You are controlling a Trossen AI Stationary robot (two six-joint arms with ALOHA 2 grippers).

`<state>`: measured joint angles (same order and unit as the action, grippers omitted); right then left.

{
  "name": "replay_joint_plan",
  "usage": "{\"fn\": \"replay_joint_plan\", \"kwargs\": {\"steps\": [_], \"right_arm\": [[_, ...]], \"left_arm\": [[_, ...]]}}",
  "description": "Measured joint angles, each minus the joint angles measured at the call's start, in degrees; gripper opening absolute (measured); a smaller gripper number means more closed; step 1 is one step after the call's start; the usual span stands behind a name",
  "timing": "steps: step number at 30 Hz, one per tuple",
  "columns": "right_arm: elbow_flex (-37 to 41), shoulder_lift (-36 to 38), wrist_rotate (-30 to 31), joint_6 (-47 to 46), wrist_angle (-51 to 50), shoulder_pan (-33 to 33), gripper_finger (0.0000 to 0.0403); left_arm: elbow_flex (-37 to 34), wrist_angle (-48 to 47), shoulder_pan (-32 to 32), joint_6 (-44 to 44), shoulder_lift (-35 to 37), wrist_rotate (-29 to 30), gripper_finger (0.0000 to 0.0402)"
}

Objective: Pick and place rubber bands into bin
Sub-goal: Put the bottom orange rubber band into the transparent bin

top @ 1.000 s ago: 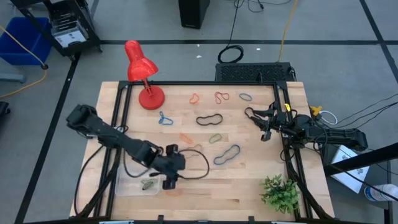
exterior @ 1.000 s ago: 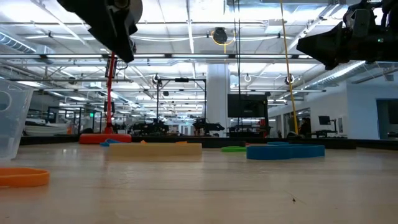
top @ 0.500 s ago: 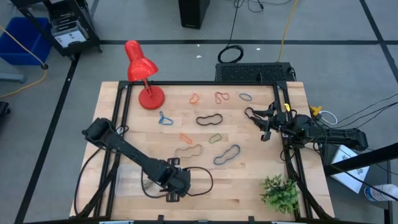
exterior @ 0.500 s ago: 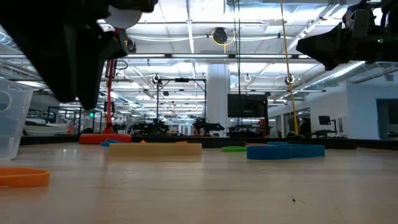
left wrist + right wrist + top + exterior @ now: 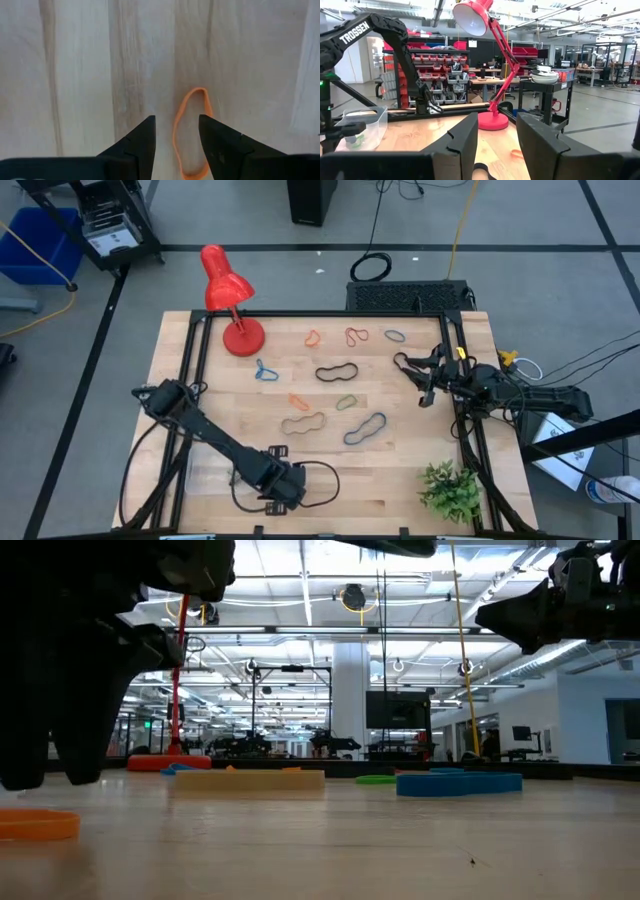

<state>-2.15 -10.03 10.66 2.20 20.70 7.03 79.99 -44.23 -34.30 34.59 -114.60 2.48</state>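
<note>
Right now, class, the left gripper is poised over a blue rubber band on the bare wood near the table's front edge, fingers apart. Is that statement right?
Not quite: the band is orange, not blue. The left wrist view shows the left gripper with fingers apart over an orange rubber band lying on bare wood; the high view places that gripper near the table's front edge.

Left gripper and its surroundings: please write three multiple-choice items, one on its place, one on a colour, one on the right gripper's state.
1. Where is the left gripper?
A at the table edge far from the lamp
B over the lamp
C off the table
2. What colour is the rubber band at its fingertips?
A blue
B orange
C green
3. The right gripper is:
A shut on a band
B open, empty
C shut, empty

1A: the high view shows it there.
2B: the left wrist view shows an orange loop.
3B: its fingers stand apart, nothing between.
</note>
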Motion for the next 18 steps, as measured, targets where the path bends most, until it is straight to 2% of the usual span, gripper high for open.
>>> {"fn": "replay_joint_plan", "kwargs": {"steps": [18], "right_arm": [[0.01, -1.07, 0.02, 0.02, -0.03, -0.02, 0.013]], "left_arm": [[0.15, 1.72, -0.69, 0.19, -3.22, -0.91, 0.0154]]}}
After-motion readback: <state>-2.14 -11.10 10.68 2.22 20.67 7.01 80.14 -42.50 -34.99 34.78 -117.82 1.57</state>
